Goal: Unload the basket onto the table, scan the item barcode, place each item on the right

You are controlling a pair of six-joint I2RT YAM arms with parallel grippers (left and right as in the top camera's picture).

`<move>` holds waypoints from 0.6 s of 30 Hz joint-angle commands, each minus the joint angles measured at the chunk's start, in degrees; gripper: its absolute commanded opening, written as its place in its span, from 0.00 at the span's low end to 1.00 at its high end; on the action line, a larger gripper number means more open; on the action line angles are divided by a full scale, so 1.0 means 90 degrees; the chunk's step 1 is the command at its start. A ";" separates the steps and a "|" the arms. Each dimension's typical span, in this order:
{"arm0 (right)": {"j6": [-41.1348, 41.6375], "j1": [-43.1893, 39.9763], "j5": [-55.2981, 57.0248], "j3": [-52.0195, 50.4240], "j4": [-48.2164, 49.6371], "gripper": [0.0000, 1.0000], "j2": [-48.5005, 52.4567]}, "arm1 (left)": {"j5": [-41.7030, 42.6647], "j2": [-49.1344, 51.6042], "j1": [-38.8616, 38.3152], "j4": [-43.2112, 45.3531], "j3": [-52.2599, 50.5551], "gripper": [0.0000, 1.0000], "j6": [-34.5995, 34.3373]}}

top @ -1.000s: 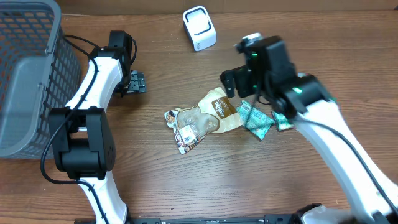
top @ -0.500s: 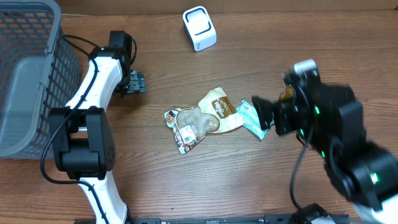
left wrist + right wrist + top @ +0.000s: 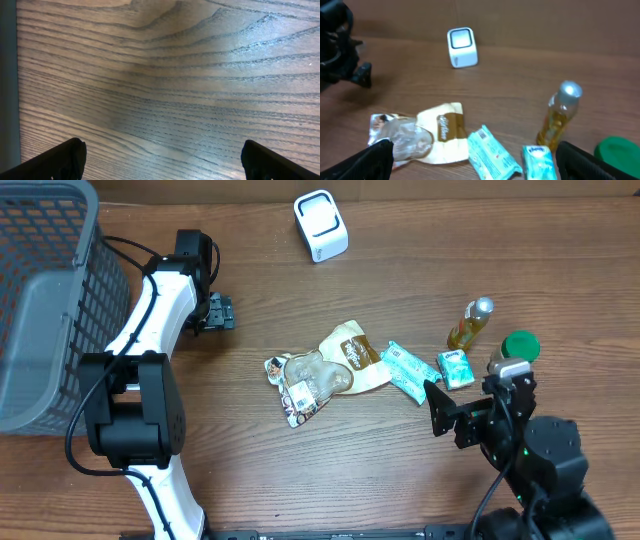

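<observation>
Both pincers stand released and hold nothing. The left pincer [image 3: 161,150] hangs over bare worktop [image 3: 165,75] near the grey basket [image 3: 40,300], with only wood grain between its dark fingertips [image 3: 67,160]. The right pincer [image 3: 476,155] is at the near right side of the worktop, its fingers spread wide and looking across the goods towards the white scanner [image 3: 461,46], which sits well apart at the far edge.

The goods lie loosely grouped in the middle of the worktop. A clear pouch [image 3: 300,380] with a printed label lies to the left, touching and partly overlapped by a beige pouch [image 3: 352,352] with a brown panel. Just beside that is a teal packet [image 3: 405,370], lying flat at a slant. A small tissue pack [image 3: 455,367] sits near it on the right. Behind the tissue pack stands a bottle [image 3: 470,325] of yellow liquid with a silver cap, upright. A green round object [image 3: 519,345] sits close to the bottle's right; what it is I cannot tell
</observation>
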 commanded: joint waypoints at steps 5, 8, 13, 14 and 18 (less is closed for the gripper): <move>0.0005 -0.0495 -0.0699 -0.1229 0.1127 1.00 -0.1107 | -0.0087 -0.0097 -0.0005 0.0007 0.0087 0.99 0.0027; 0.0032 -0.0653 -0.0804 -0.1579 0.1547 1.00 -0.1542 | -0.0087 -0.0097 -0.0005 0.0007 0.0087 1.00 0.0027; 0.0049 -0.1001 -0.1231 -0.2106 0.2123 1.00 -0.2280 | -0.0087 -0.0097 -0.0005 0.0007 0.0087 1.00 0.0027; 0.0049 -0.1076 -0.1314 -0.2227 0.2256 1.00 -0.2438 | -0.0087 -0.0097 -0.0005 0.0007 0.0087 0.99 0.0027; 0.0056 -0.1314 -0.1562 -0.2737 0.3184 1.00 -0.2866 | -0.0087 -0.0097 -0.0005 0.0010 0.0087 1.00 0.0027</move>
